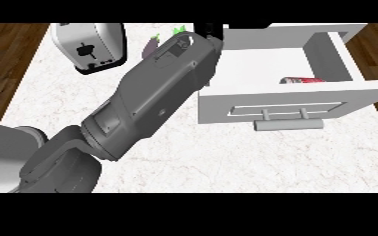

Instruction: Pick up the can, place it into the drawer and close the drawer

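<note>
The open white drawer (284,60) contains the red cylindrical can (303,80), lying against the inside of the front panel, partly hidden by it; its label is unreadable. The grey left forearm (151,97) conceals most of the black left hand (209,30); finger position cannot be determined. A purple eggplant (150,45) is partly hidden beside the silver toaster (92,45).

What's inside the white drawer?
A red can lies inside the open drawer, at its front. Only the can's top edge shows; the drawer's front panel covers the rest. The grey forearm hides the drawer's left edge.
</note>
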